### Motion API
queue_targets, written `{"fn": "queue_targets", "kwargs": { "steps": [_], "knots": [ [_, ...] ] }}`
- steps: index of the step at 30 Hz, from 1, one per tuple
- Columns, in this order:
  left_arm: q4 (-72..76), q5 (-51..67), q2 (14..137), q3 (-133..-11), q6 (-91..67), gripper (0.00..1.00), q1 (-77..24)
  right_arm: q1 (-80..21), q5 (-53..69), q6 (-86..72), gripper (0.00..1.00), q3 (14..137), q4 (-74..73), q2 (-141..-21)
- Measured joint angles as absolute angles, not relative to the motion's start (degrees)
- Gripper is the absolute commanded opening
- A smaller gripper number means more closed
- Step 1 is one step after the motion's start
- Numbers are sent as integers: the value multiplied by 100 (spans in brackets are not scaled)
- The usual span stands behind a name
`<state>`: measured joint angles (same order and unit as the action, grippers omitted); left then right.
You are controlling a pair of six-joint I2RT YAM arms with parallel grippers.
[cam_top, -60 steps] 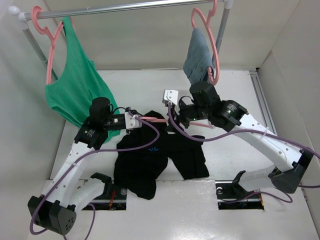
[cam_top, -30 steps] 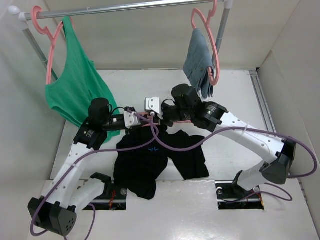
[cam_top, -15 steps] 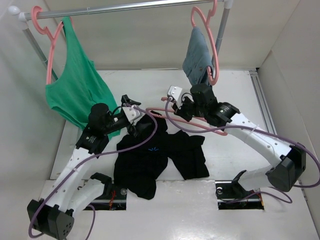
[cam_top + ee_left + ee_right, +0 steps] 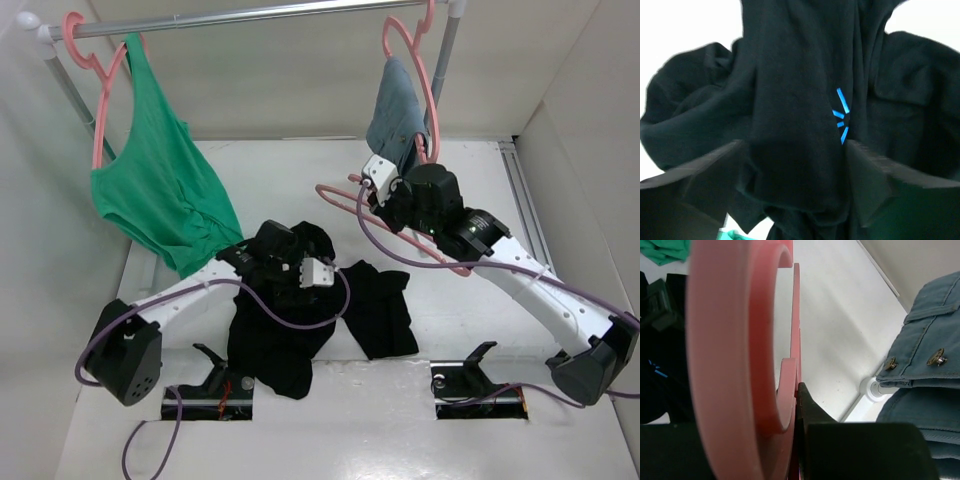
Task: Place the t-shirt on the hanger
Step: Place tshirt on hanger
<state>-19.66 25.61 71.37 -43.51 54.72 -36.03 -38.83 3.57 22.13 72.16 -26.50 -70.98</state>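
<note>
The black t-shirt (image 4: 290, 340) lies crumpled on the white table, its blue logo (image 4: 841, 116) showing in the left wrist view. My left gripper (image 4: 300, 278) is just above the shirt's upper part. Its jaws stand apart, and a thick fold of the t-shirt (image 4: 790, 100) lies below the left gripper's (image 4: 795, 185) fingers. The pink hanger (image 4: 440, 255) hangs in the air behind and to the right of the shirt, with no cloth on it. My right gripper (image 4: 372, 198) is shut on the hanger (image 4: 725, 340) near its hook, one black finger (image 4: 810, 405) pressed against the plastic.
A green tank top (image 4: 150, 180) on a pink hanger hangs at the left of the rail (image 4: 250, 15). A grey-blue cloth (image 4: 395, 115) on another pink hanger hangs at the right, close behind my right wrist. White walls enclose the table.
My left gripper left the hanger's end, opened, and swung down toward the t-shirt. My right gripper carried the hanger back and to the right, away from the shirt.
</note>
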Motion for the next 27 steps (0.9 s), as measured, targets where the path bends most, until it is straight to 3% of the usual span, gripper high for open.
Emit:
{"fn": "queue_targets", "kwargs": {
  "steps": [2,3,5,6,12,18,19,20,23,24,27],
  "knots": [
    [-2008,2392,7330,-4351,5734,55,-3645,-3861,338,2206,0,7210,-2652,-7089],
    [-2032,2322,7387,-4351,5848,31,-3642,-3857,333,2206,0,7199,-2648,-7089],
    [-2112,2209,7430,-4340,6114,2,-3636,-3837,331,2204,0,7155,-2652,-7089],
    [-2174,2178,7430,-4335,6263,0,-3632,-3822,331,2204,0,7137,-2657,-7089],
    [-2797,2165,7345,-4298,6945,0,-3621,-3645,353,2206,0,7118,-2650,-7089],
    [-4475,2751,6326,-4696,8372,0,-3192,-3590,469,2237,0,7120,-2652,-7177],
    [-4724,2797,6090,-4788,8731,4,-3181,-3590,508,2250,0,7120,-2652,-7207],
    [-4943,2834,5843,-4831,9059,29,-3179,-3590,545,2255,0,7120,-2655,-7240],
    [-5363,2779,5275,-4637,9848,62,-3258,-3590,650,2270,0,7120,-2655,-7293],
    [-5472,2740,5162,-4495,9998,67,-3293,-3590,692,2270,0,7120,-2652,-7306],
    [-5627,2720,5094,-4283,9922,69,-3354,-3590,799,2272,0,7120,-2655,-7365]
  ]
}}
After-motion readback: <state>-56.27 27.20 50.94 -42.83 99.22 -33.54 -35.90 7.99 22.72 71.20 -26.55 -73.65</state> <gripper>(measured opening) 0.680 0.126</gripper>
